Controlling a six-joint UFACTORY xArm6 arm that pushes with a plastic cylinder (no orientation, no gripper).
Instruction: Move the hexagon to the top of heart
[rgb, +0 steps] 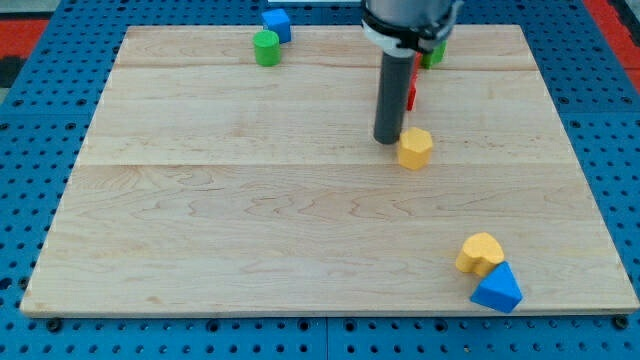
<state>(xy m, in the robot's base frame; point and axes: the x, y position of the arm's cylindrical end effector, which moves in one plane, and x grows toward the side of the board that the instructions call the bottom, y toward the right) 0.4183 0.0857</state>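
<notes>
We see a pale wooden bench (250, 240) set on a blue perforated base, with blocks scattered toward its edges. At the view's top left, a green cylinder (266, 48) stands just beside a blue cube (277, 25), the cube a little higher and to the right, right at the board's top edge. Right of centre, our dark rod comes down from the top of the view, and my tip (387, 139) rests on the board, touching or all but touching the left side of the yellow hexagon (415, 148). Behind the rod, a red block (411, 96) shows only as a narrow sliver, its shape hidden, and a green block (433, 53) peeks out beside the arm's housing near the top edge, its shape also unclear. At the view's bottom right, well apart from the hexagon, the yellow heart (480, 253) lies against a blue triangle (498, 289), which sits just below and to its right. There is no gripper on this arm, so nothing opens, closes or clamps.
</notes>
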